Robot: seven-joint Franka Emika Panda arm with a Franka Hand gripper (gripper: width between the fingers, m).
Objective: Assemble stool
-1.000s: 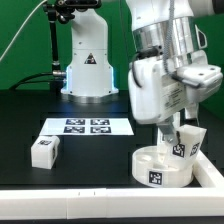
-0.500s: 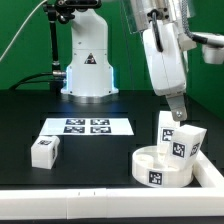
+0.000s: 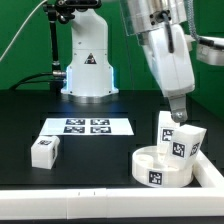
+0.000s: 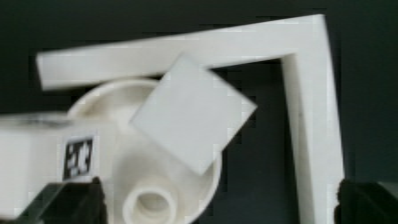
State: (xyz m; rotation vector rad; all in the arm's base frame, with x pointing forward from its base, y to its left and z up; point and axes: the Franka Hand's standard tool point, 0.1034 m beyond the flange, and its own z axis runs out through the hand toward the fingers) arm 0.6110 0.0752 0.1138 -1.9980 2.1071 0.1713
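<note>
The round white seat (image 3: 158,168) lies at the front on the exterior view's right, with two white tagged legs (image 3: 186,143) in it, one upright and one leaning. A third leg (image 3: 44,150) lies loose on the exterior view's left. My gripper (image 3: 179,114) hangs just above the two legs, open and empty. In the wrist view the gripper (image 4: 214,205) has its dark fingers (image 4: 64,204) wide apart. Below it are the seat (image 4: 111,105), one empty socket (image 4: 153,201), a leg's flat top (image 4: 192,112) and a tagged leg (image 4: 43,150).
The marker board (image 3: 87,126) lies flat mid-table. White border rails (image 3: 60,193) run along the front edge and meet at a corner close to the seat in the wrist view (image 4: 306,100). A white robot base (image 3: 88,60) stands at the back.
One second ago my gripper was low at a leg in the seat. It has let go and risen above it. The leg stays in the seat.
</note>
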